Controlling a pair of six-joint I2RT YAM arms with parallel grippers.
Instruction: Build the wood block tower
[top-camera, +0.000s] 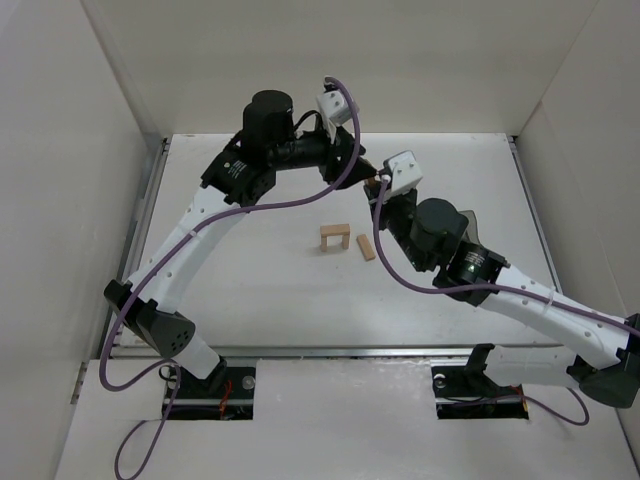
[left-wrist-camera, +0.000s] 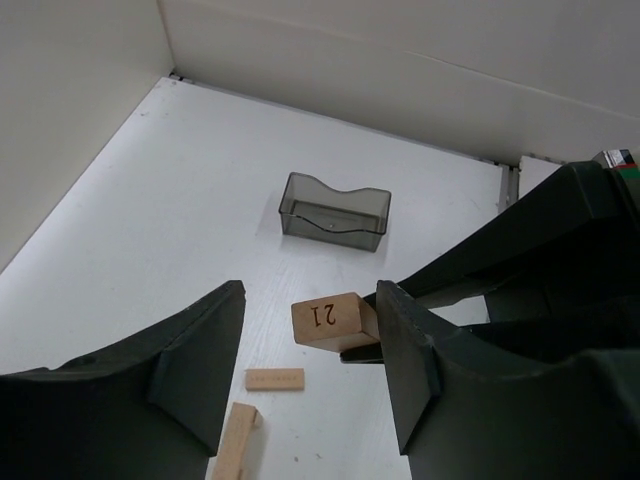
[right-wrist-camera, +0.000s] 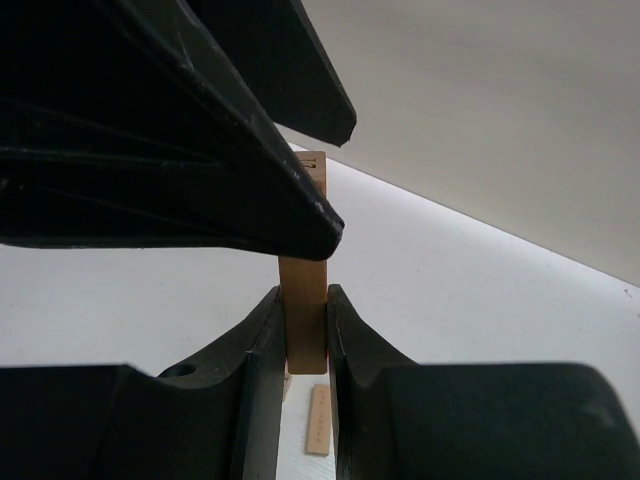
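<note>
Right gripper (right-wrist-camera: 300, 340): fingers clamped together on an upright plank (right-wrist-camera: 302, 300), held in the air.
Left gripper (left-wrist-camera: 310, 350): jaws apart either side of that plank's numbered end (left-wrist-camera: 328, 318); one finger looks to touch it, no grip seen.
Step in hand: seemingly a handover of one plank between the arms, above the table (top-camera: 250, 290).
Next move: likely needs the left jaws to close squarely before the right lets go.
Tower (top-camera: 334, 238): small arch on the table, loose plank (top-camera: 366, 247) just beside it.
Left wrist view: grey bin (left-wrist-camera: 335, 211) further back.
Top view: both grippers in sight, close together.
</note>
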